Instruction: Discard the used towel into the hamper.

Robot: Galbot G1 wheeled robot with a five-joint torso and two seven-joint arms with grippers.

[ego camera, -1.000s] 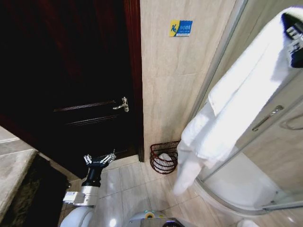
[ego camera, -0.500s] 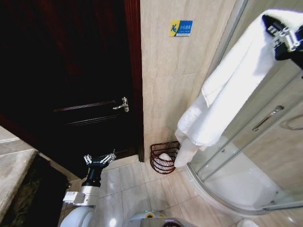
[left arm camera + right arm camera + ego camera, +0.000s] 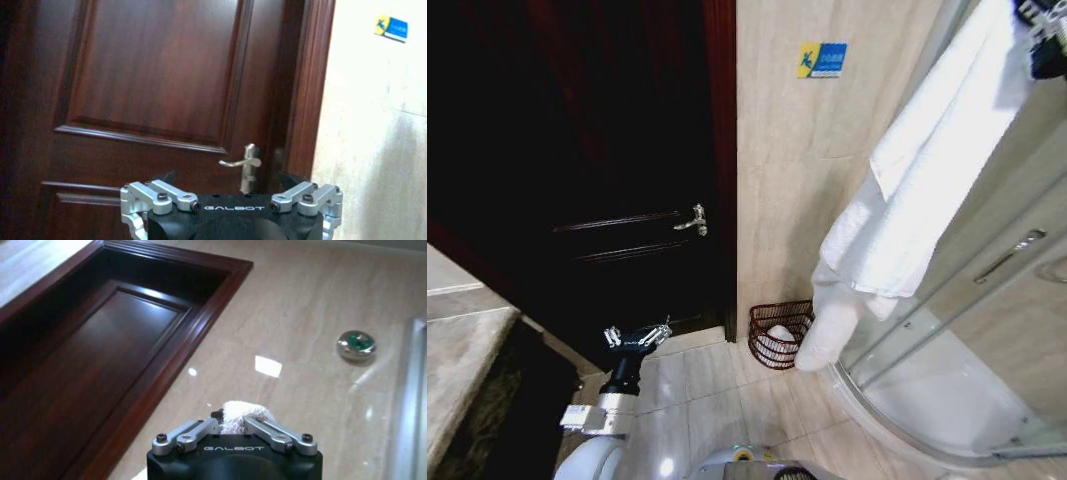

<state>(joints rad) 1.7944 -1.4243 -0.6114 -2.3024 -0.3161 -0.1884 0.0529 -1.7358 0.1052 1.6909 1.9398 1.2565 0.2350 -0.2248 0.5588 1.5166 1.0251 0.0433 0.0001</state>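
Right gripper [image 3: 232,426] clamped on one white towel [image 3: 917,190], hanging over one hamper [image 3: 779,335] beside door [image 3: 577,170]. Wrist view alone: pinched fold. Left gripper [image 3: 637,337] spread wide, parked low.

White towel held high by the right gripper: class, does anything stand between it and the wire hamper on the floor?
Nothing visible does. The white terry towel hangs from the right gripper, its lower end beside the dark reddish-brown wire hamper, with bare beige floor tiles around.
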